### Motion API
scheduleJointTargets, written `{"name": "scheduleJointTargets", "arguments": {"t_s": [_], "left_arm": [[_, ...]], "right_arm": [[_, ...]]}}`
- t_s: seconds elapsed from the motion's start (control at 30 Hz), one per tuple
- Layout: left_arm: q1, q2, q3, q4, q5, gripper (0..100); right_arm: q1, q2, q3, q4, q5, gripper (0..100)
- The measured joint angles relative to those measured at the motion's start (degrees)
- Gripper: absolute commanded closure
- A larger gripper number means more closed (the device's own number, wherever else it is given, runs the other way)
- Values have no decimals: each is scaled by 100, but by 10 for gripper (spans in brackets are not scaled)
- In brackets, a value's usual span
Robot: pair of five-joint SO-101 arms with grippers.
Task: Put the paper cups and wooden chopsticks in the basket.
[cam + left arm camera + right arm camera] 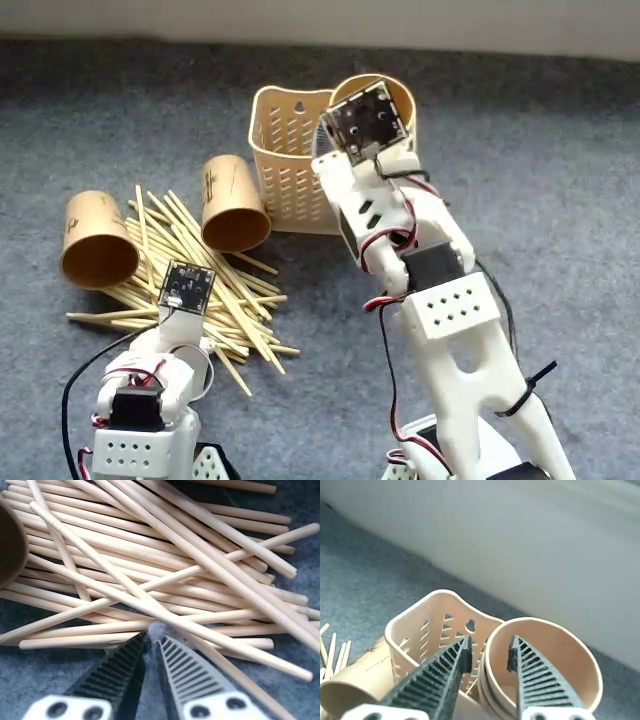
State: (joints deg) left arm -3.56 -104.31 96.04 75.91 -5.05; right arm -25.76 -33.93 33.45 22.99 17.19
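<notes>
A tan slotted basket (288, 160) stands at the back of the grey carpet. My right gripper (489, 647) is closing on the rim of a paper cup (547, 652), one finger inside and one outside. That cup (392, 98) hangs at the basket's right end (420, 625); I cannot tell if it is inside. Two more paper cups (98, 242) (233, 205) lie on their sides to the left. Wooden chopsticks (205, 285) lie in a loose pile between them. My left gripper (151, 636) is shut, its tips at the near edge of the chopsticks (165, 565), holding nothing.
A pale wall (530, 540) runs behind the basket. Bare carpet (540, 190) stretches to the right of the right arm. A lying cup's side (9, 540) sits close to the left gripper.
</notes>
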Motion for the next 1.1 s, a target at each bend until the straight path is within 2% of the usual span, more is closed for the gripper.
{"name": "scheduleJointTargets", "arguments": {"t_s": [0.37, 0.73, 0.93, 1.03, 1.1], "left_arm": [[0, 0, 0, 0, 0, 984], [0, 0, 0, 0, 0, 984], [0, 0, 0, 0, 0, 984], [0, 0, 0, 0, 0, 984], [0, 0, 0, 0, 0, 984]], "right_arm": [[167, -97, 958, -62, 9, 922], [158, -18, 695, -132, 18, 920], [-18, -9, 352, -123, 18, 847], [-123, -9, 167, -123, 18, 848], [-176, -9, 44, -123, 18, 893]]}}
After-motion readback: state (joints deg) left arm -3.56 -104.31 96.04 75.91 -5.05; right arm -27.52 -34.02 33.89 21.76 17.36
